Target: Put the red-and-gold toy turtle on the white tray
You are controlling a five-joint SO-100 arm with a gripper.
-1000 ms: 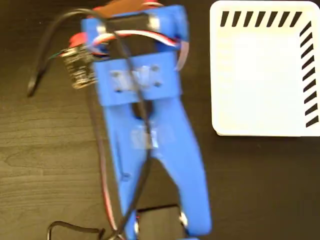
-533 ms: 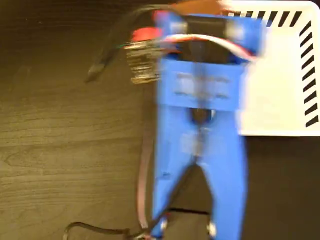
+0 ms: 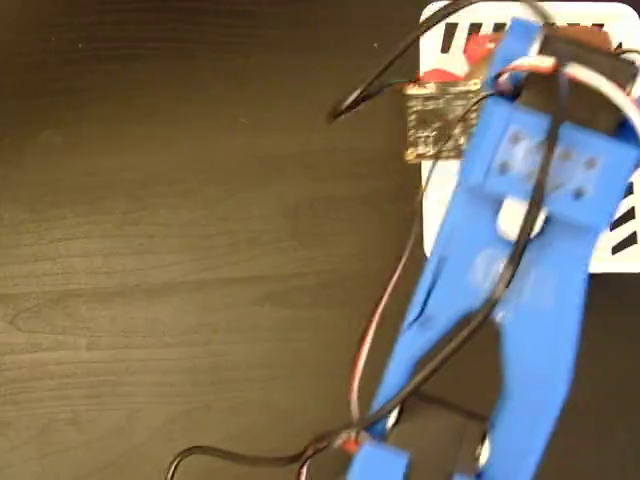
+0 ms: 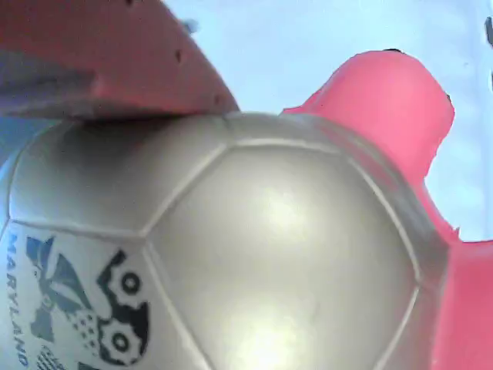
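One dark wooden table fills most of the fixed view, and the white tray is seen at its upper right, with black stripes along its top and right edges. Much of the tray is covered by the blue arm, which is stretched from the lower edge of the picture up over the tray's middle. At the arm's far end a red patch is seen over the tray's striped top edge; whether it belongs to the gripper or to the turtle cannot be told from this view.

In the wrist view the red-and-gold toy turtle is shown very close, its domed shell with black print filling the picture and a coral-red limb sticking out at upper right. A red finger of the gripper is laid against the top of the shell, so the turtle is judged to be clamped and carried; the second finger is not seen. Behind the turtle only a pale, even surface is visible, which is taken to be the tray below.

The relation that matters is therefore vertical: the turtle is held in the gripper and the tray is judged to lie directly underneath it, not off to either side. How far the turtle hangs above the tray cannot be told. A downward move and a release are judged to be what remains.
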